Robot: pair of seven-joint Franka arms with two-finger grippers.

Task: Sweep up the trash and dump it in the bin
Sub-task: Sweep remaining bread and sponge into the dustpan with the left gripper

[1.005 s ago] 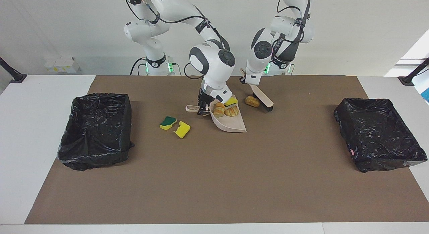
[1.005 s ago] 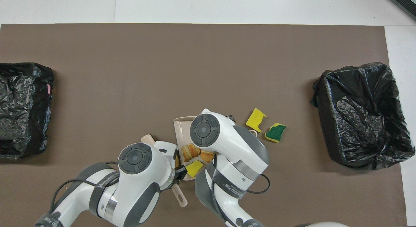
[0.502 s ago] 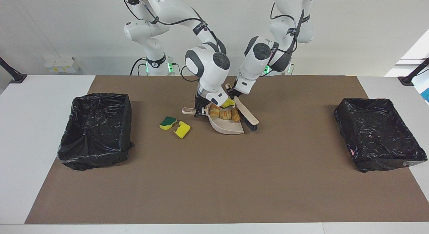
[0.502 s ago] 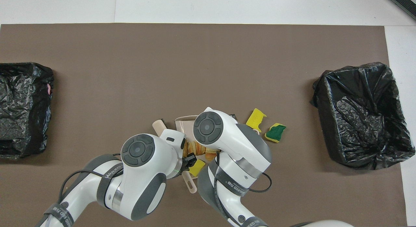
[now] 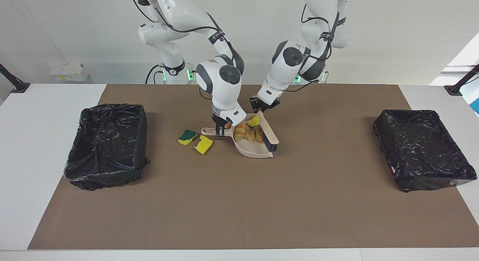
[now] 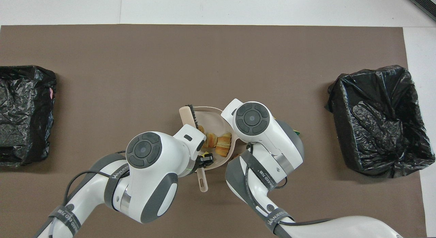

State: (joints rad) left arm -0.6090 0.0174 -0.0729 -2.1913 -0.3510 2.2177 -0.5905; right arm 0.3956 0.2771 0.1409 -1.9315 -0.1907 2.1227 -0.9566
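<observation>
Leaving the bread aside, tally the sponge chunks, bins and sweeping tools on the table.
Sponge chunks: 3 (green-topped chunk and yellow chunk on the mat; yellow chunk in the dustpan)
Bins: 2 (bin at the right arm's end, bin at the left arm's end)
Sweeping tools: 2 (dustpan, brush)
Total: 7

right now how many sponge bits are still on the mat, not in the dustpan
2. A green-topped sponge and a plain yellow sponge lie side by side on the mat, beside the dustpan toward the right arm's end. Arms hide them in the overhead view; more may be hidden.
</observation>
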